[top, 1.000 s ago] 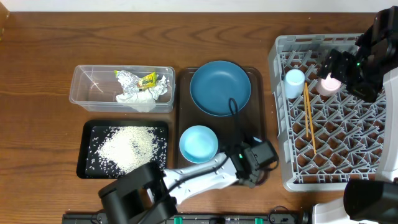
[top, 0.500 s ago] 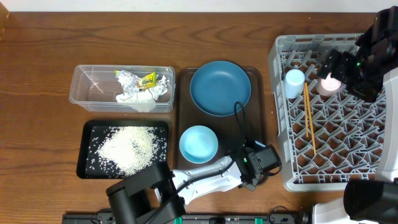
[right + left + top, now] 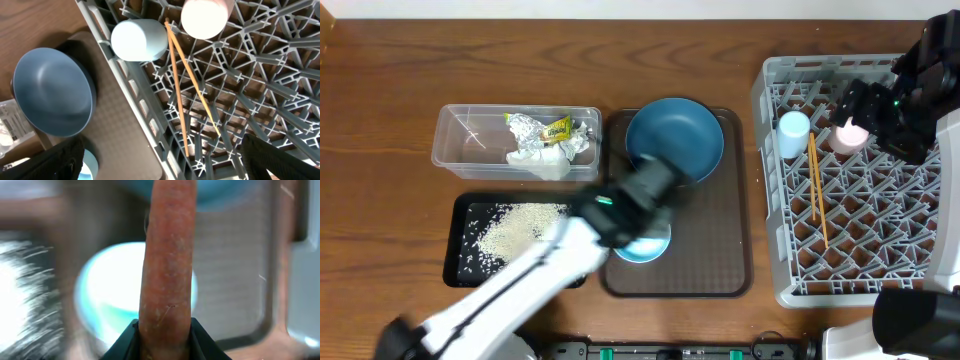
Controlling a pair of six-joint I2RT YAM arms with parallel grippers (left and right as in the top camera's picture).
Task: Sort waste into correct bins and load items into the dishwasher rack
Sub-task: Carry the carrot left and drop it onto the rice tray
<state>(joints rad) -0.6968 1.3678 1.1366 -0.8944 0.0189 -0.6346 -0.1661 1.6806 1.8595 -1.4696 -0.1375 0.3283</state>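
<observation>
My left gripper [image 3: 165, 332] is shut on the orange carrot [image 3: 167, 255], which sticks out from the jaws. In the overhead view the blurred left arm ends [image 3: 655, 182] over the brown tray, above the white-and-blue bowl [image 3: 645, 247] [image 3: 110, 295]. The blue plate [image 3: 685, 135] [image 3: 52, 92] lies beside it. My right gripper [image 3: 858, 108] [image 3: 167, 157] is open and empty above the grey rack [image 3: 770, 200] [image 3: 150, 115]. In the rack are the light blue cup [image 3: 793, 133] [image 3: 139, 40], the pink cup [image 3: 851, 135] [image 3: 204, 17] and the chopsticks [image 3: 817, 190] [image 3: 177, 80].
The black tray with rice [image 3: 460, 205] is at the front left, partly under the left arm. The clear tub with wrappers [image 3: 460, 150] stands behind it. The brown serving tray [image 3: 710, 250] [image 3: 120, 140] sits between them and the rack.
My left arm has swung from the front right corner of the brown tray up and left across it, now blurred over the bowl. The right arm has not moved.
</observation>
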